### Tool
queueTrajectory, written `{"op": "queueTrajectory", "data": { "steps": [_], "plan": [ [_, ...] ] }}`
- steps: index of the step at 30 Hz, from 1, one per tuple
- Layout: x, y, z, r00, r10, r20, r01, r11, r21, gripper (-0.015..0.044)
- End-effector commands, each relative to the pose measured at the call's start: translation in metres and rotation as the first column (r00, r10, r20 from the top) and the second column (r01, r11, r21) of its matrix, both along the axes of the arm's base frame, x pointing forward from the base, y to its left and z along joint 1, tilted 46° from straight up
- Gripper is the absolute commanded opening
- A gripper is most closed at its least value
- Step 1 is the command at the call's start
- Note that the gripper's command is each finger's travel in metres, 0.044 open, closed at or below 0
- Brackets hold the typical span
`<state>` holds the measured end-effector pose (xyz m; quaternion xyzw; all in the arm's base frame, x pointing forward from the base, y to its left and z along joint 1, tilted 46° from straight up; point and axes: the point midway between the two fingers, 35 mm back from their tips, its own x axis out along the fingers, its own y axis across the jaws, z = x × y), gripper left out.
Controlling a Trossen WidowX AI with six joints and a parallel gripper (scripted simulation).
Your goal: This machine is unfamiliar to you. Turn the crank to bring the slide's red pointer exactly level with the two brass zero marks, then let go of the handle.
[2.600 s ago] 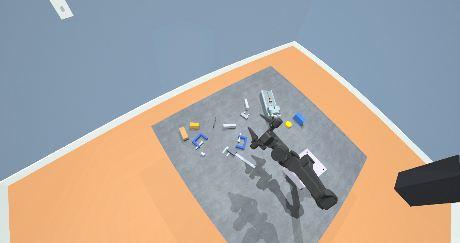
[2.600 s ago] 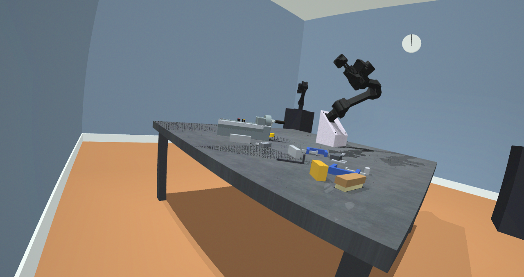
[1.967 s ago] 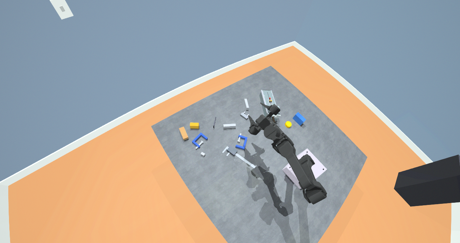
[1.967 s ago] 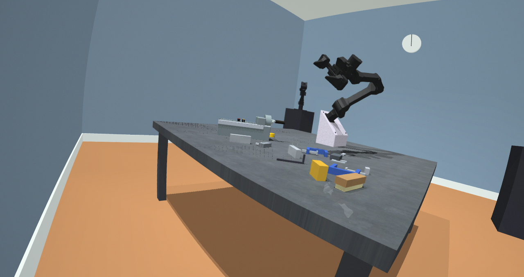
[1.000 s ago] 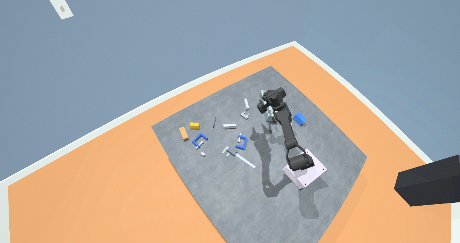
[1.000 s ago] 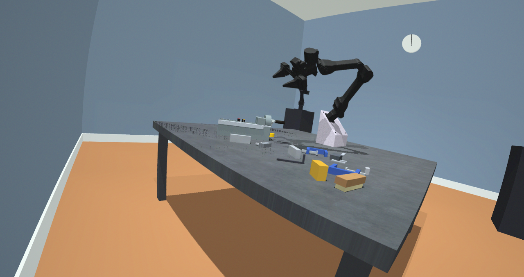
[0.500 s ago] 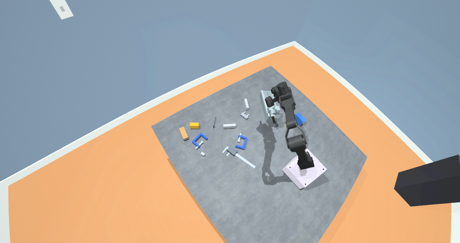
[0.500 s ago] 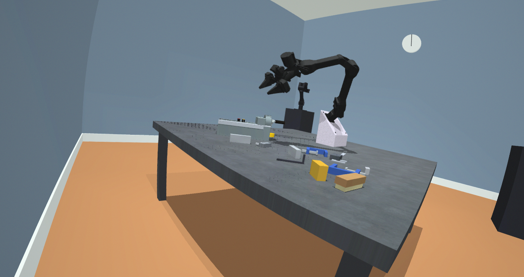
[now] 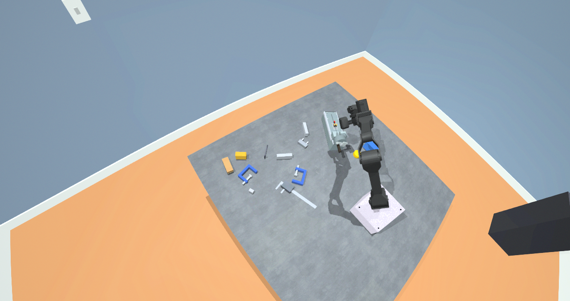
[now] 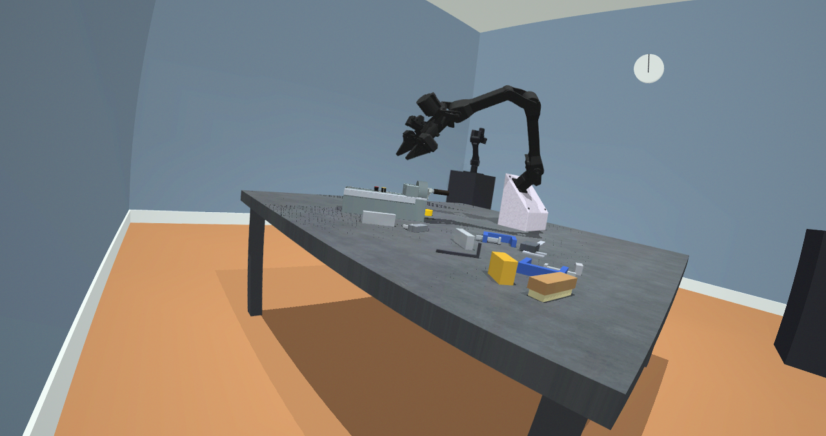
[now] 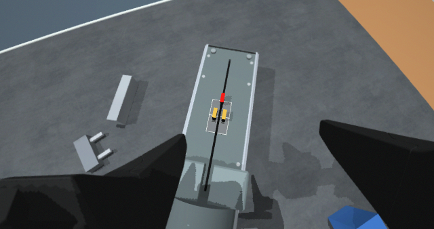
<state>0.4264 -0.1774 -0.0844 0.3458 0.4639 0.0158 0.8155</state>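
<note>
Crank machine: pointer off the zero marks, handle not held

The machine point(image 9: 327, 133) point(image 10: 384, 206) point(image 11: 234, 144) stands on the table point(image 9: 303, 235) point(image 10: 462, 283) point(image 11: 163, 53); its red pointer point(image 9: 334, 121) point(image 10: 375, 188) point(image 11: 222, 97) lies beyond the brass zero marks point(image 9: 335, 125) point(image 10: 383, 189) point(image 11: 224, 115), on the side away from the crank. The gripper point(image 9: 352, 120) point(image 10: 402, 155) point(image 11: 251, 133) is above the machine, fingers spread, nothing between them.

Assessment: the dark handle point(image 9: 339, 148) point(image 10: 440, 191) looks rigid and slim, perhaps smooth enough to slip; grasp it around mid-length, clear of the crank arm; the crank should resist lightly and swing in an arc, so the wrist must follow; a sideways pull could bind it or shift the machine; turning direction is unproven, so a small trial turn is advised; the yellow cylinder point(image 9: 356, 154) point(image 10: 428, 212) near the handle warrants clearance.
</note>
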Motion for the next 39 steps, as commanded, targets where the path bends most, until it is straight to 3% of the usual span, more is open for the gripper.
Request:
{"op": "queueTrajectory", "data": {
  "steps": [1, 6, 26, 33, 39],
  "plan": [
    [0.002, -0.001, -0.010, 1.000, -0.003, 0.002, 0.003, 1.000, 0.017, 0.0440],
    [0.001, 0.030, -0.040, 1.000, -0.003, 0.003, 0.003, 1.000, 0.019, 0.0440],
    [0.001, 0.031, -0.041, 1.000, -0.003, 0.003, 0.003, 1.000, 0.019, 0.0440],
    [0.002, -0.004, -0.006, 1.000, 0.001, 0.005, -0.001, 1.000, 0.017, 0.0440],
    [-0.004, 0.006, 0.009, 0.999, -0.032, -0.010, 0.032, 0.999, 0.023, 0.0440]
  ]
}}
